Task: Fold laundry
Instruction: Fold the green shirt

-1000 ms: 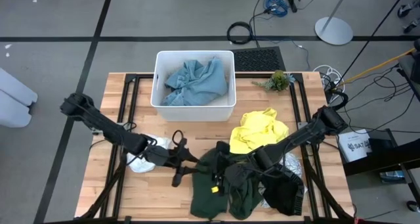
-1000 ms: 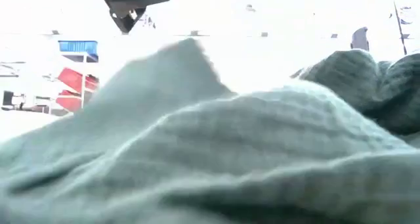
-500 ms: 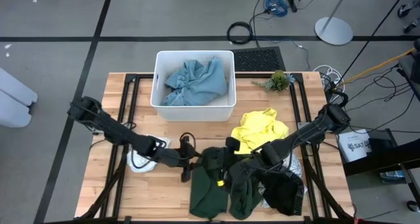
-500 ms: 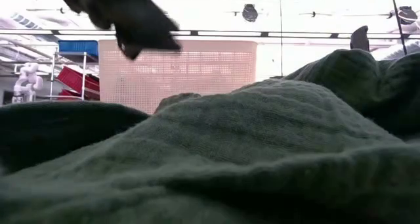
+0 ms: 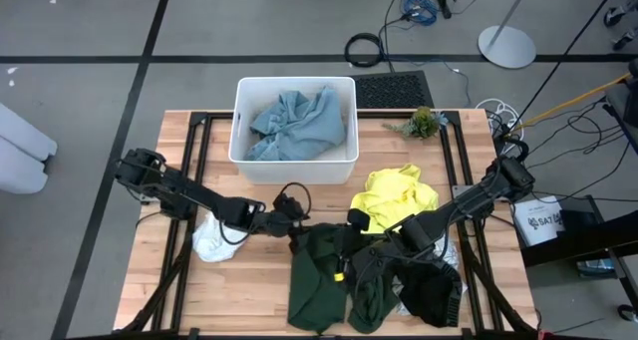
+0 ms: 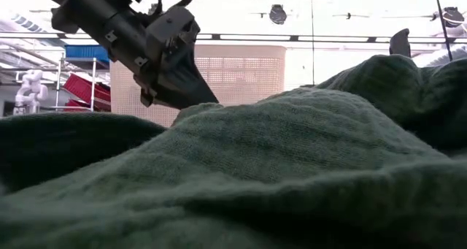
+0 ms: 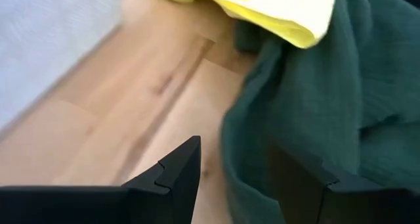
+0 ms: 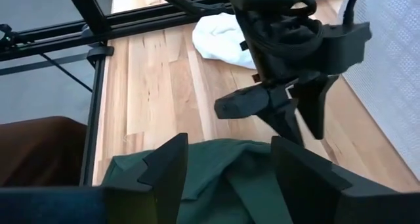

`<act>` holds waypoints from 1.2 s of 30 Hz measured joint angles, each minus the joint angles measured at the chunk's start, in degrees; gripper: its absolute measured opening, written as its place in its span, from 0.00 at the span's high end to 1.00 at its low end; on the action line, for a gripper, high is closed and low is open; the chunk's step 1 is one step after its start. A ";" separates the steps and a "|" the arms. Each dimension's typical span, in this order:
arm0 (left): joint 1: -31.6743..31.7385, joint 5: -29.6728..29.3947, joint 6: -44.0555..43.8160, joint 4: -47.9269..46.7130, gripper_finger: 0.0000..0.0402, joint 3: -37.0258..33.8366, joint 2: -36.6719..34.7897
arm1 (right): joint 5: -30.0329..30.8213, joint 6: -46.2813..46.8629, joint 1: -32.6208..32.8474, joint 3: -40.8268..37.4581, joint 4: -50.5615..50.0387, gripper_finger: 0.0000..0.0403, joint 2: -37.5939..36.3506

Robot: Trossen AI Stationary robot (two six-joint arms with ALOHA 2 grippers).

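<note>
Taking the dark green garment in the middle of the table's near half as my landmark, and going left to right: a small white cloth lies well to its left, set aside for now. My left gripper sits just beside the garment's upper left corner, fingers spread with nothing between them, low over the wood, as I judge to catch that edge. The white tub behind the garment keeps the light blue cloth out of the way. The yellow cloth lies just behind and right. My right gripper hovers over the garment's top edge, fingers spread, empty. The black cloth touches its right side.
</note>
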 joint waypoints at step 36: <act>1.56 11.00 9.63 0.58 0.83 1.34 8.31 | 0.29 -1.33 -0.44 0.00 0.39 0.49 0.02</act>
